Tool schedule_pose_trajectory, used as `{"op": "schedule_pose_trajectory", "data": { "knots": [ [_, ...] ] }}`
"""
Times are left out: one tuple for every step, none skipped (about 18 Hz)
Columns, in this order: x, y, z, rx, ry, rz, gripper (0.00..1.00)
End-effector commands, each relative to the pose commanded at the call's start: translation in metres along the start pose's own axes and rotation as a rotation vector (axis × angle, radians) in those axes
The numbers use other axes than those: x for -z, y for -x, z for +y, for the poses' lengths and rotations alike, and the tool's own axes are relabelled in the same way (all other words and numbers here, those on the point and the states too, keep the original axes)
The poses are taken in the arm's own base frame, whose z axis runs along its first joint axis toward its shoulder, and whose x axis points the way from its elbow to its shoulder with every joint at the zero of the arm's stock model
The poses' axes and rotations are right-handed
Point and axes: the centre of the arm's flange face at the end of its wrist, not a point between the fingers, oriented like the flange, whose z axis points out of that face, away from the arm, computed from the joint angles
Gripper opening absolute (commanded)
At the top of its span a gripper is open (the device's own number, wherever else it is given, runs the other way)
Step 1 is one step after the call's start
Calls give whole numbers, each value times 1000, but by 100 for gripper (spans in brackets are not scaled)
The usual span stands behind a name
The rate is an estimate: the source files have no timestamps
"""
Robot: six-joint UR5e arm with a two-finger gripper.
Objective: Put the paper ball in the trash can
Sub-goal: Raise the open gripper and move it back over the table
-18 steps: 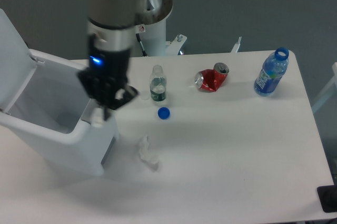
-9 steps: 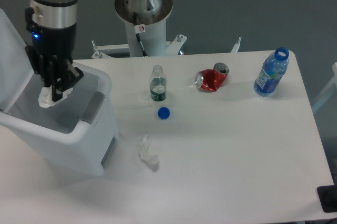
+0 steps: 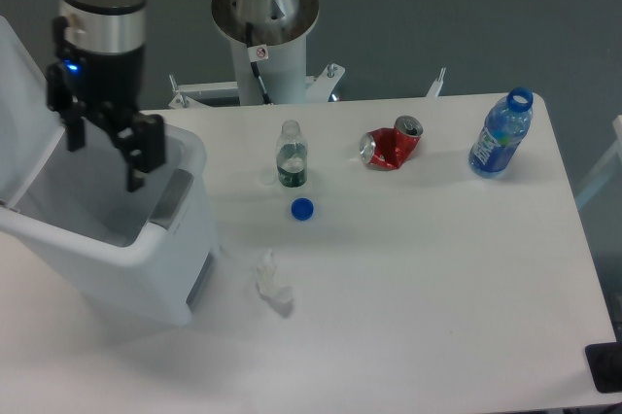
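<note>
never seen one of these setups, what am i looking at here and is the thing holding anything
One fixed camera looks down at a white table. The dark column at upper left is a robot arm; its gripper, two fingers spread open and holding nothing, hangs over the open trash can, a white bin with its lid up. On the table lie a crumpled paper ball, a blue cap, a small clear bottle, a crushed red can and a blue bottle.

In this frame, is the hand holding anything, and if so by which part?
Nothing is held. The hand hangs open above the open trash can, with empty space between its fingers. A crumpled paper ball lies on the table, apart from the hand.
</note>
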Motion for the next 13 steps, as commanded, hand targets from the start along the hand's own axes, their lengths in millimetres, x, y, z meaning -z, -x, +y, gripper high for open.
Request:
{"op": "schedule_pose_trajectory", "data": {
  "knots": [
    [3,18,6,22,-9,-26,100],
    [6,36,12,44,-19,-59,100],
    [9,54,21,70,-7,-90,100],
    [13,72,34,99,11,-120,100],
    [14,88,45,103,30,-141,100],
    [9,103,56,90,50,-141,100],
    [0,122,68,74,73,-140,100],
    [-11,141,81,71,96,-131,100],
    [-23,158,93,73,116,-123,100],
    [-34,171,101,71,129,-117,100],
    [-46,183,110,60,147,-105,100],
    [-59,197,121,41,178,-99,100],
    [-68,207,130,10,214,-96,100]
  ]
}}
